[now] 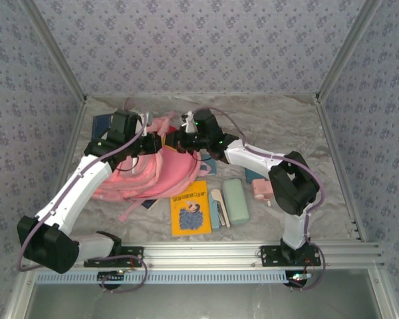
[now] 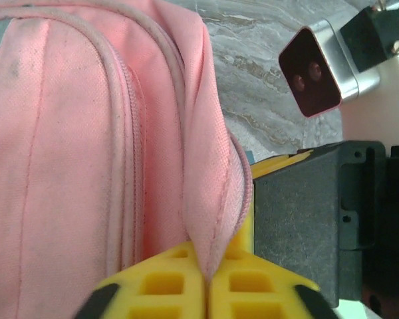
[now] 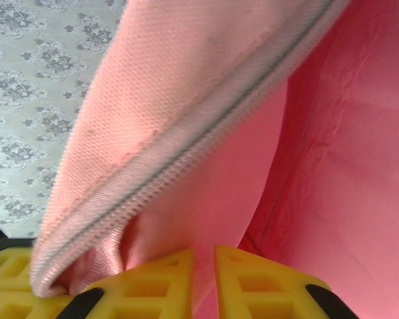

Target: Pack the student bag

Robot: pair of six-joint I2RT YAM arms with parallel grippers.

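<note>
The student bag [image 1: 153, 178], a big soft pink backpack, lies left of centre on the table. My left gripper [image 1: 158, 143] is at its top edge, and in the left wrist view the yellow fingers [image 2: 166, 282] are shut on a fold of the bag's zipper seam [image 2: 216, 219]. My right gripper [image 1: 177, 138] meets the same top edge from the right. In the right wrist view its gripper [image 3: 205, 279] is slightly open at the thin pink fabric, with the bag's zipper tape [image 3: 186, 156] lifted above and the inner lining [image 3: 346, 166] showing to the right.
In front of the bag lie a yellow book [image 1: 191, 207], a white utensil [image 1: 217, 203], a mint green case [image 1: 236, 201] and a small pink item [image 1: 261, 191]. A dark blue item [image 1: 101, 124] sits at the back left. Walls close in the table.
</note>
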